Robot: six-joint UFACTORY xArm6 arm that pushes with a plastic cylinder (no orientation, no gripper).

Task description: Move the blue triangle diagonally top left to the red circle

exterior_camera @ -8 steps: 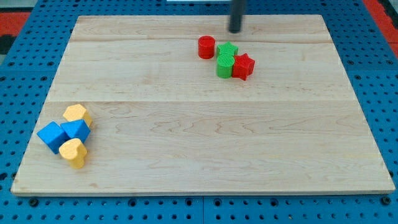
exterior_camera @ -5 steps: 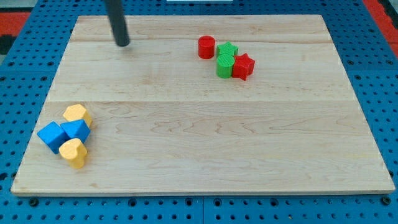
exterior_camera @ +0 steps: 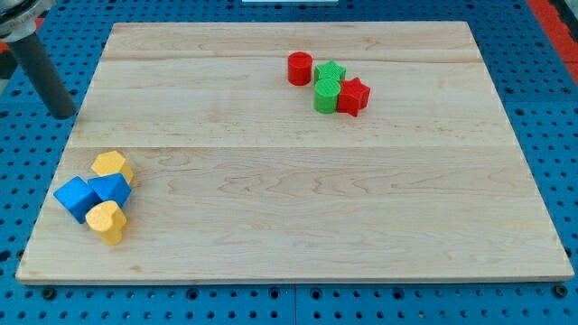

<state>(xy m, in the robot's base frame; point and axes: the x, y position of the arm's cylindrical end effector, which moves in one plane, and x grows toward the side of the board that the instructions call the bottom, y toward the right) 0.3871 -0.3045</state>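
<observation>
- Blue triangle (exterior_camera: 112, 188) sits wedged among the yellow blocks (exterior_camera: 109, 194), near left.
- Your tool, my tip (exterior_camera: 63, 116), touches nothing, off the counter (exterior_camera: 289, 235), likely lining up behind it.

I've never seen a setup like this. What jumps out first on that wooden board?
Two small huddles of coloured blocks on the pale wooden board: a red circle, red star and two green blocks near the view's top, and a blue triangle, blue cube and two yellow blocks at lower left. My tip sits off the board's left edge, above the blue-yellow huddle.
</observation>
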